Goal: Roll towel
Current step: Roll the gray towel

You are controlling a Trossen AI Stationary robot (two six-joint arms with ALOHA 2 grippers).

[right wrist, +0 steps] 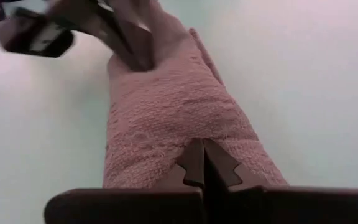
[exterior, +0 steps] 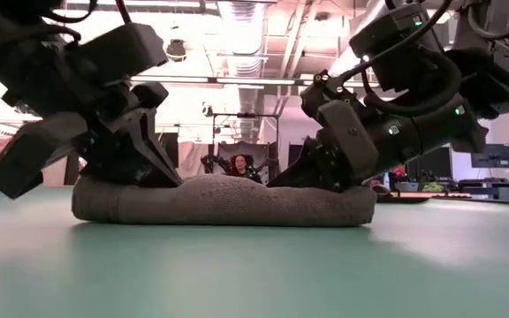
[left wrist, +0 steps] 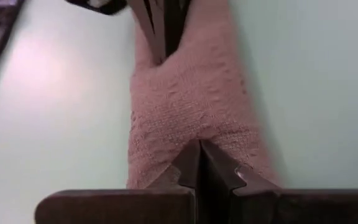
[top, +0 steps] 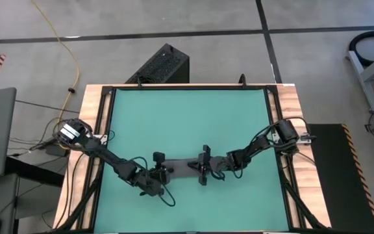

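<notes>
The dark grey towel (top: 182, 168) lies as a long narrow roll on the green mat (top: 187, 117), a little toward the near edge, running left to right; its underside rests on the mat (exterior: 228, 201). My left gripper (top: 166, 173) is on the roll's left end and my right gripper (top: 204, 169) on its right end. Both are shut on the cloth. Each wrist view shows the other gripper at the roll's far end. No label tag shows. My left gripper pinches cloth on the top of the roll near its left end (left wrist: 191, 134) between its two fingertips (left wrist: 188, 165). It slants down from the left, along the roll. The cloth puckers toward the tips. The roll lies on the mat. My right gripper pinches cloth on the top of the roll near its right end (right wrist: 191, 127) between its two fingertips (right wrist: 194, 163). It slants down from the right, along the roll. One layer or several, I cannot tell. The roll lies on the mat.
The mat is bare around the roll on the far, left and right sides. A black frame and wooden table border (top: 284, 130) surround it. A black box (top: 164, 65) stands past the far edge. A person (exterior: 237, 164) sits in the room beyond the table.
</notes>
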